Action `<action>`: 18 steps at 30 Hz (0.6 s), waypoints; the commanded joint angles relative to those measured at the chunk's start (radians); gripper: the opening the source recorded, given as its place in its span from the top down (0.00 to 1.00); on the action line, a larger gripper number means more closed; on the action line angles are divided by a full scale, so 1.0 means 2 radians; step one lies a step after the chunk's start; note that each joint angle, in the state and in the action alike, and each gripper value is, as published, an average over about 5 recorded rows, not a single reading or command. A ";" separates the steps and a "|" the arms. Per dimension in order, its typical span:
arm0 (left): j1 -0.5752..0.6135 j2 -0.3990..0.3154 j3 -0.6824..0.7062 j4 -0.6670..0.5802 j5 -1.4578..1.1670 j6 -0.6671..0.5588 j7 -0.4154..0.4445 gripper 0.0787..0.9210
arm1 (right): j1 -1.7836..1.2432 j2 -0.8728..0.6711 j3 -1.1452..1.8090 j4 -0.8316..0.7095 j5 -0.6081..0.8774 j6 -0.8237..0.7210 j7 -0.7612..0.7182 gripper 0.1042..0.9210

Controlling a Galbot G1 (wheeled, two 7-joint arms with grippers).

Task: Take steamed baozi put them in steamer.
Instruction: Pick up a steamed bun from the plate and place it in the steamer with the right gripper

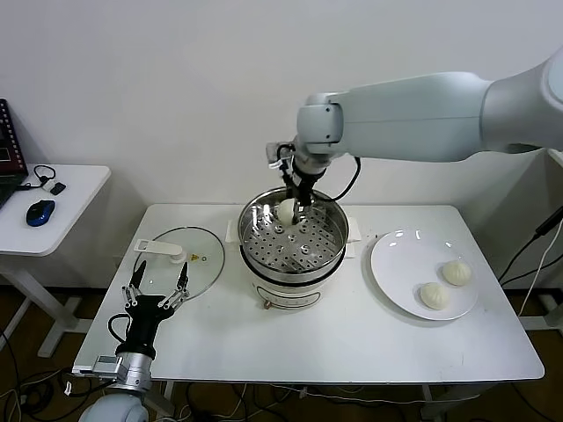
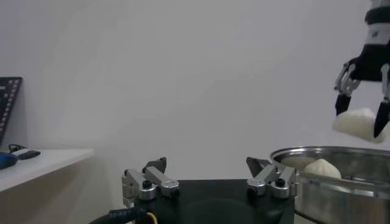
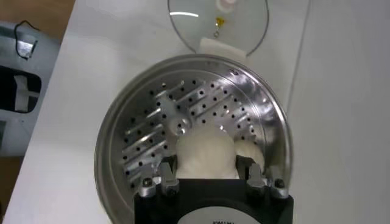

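- The steamer (image 1: 294,242) is a round, shiny steel pot with a perforated tray inside, standing on a white base mid-tabletop (image 1: 352,343).
- The right pincer (image 1: 293,209) hangs over the far side of the pot, its dark fingers closed on a steamed baozi (image 1: 286,210), a smooth cream-white bun held above the tray.
- The left wrist view shows that bun (image 2: 359,124) clear of the steel rim (image 2: 329,159), and a second bun (image 2: 322,168) already lying inside, which the head view hides.
- The right wrist view looks straight down: the gripped bun (image 3: 206,153) sits between the metal fingers (image 3: 159,181), rows of holes spread across the tray (image 3: 152,137), and part of another bun peeks out just beside it.
- Two more buns (image 1: 445,284) lie side by side on a white round plate (image 1: 396,264), right of the steamer.
- A flat glass lid (image 1: 195,264) with a white handle lies left of the pot.
- The left pincer (image 1: 158,286) hovers over the lid's near edge, fingers spread wide and holding nothing.
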 commanded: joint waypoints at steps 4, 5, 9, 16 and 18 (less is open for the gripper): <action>-0.001 0.000 -0.001 0.004 -0.001 0.000 0.000 0.12 | -0.084 0.042 0.026 -0.051 -0.011 -0.021 0.012 0.35; -0.001 0.000 -0.001 0.005 -0.001 0.000 0.000 0.12 | -0.090 0.045 0.027 -0.061 -0.013 -0.020 0.011 0.35; -0.002 -0.001 -0.001 0.007 -0.001 0.000 0.000 0.12 | -0.112 0.059 0.035 -0.098 -0.024 -0.019 0.009 0.35; -0.003 -0.002 -0.002 0.007 0.000 -0.002 0.000 0.12 | -0.139 0.070 0.046 -0.140 -0.045 -0.015 0.005 0.35; -0.003 -0.003 -0.002 0.006 0.000 -0.002 0.000 0.12 | -0.145 0.070 0.049 -0.147 -0.050 -0.014 0.004 0.35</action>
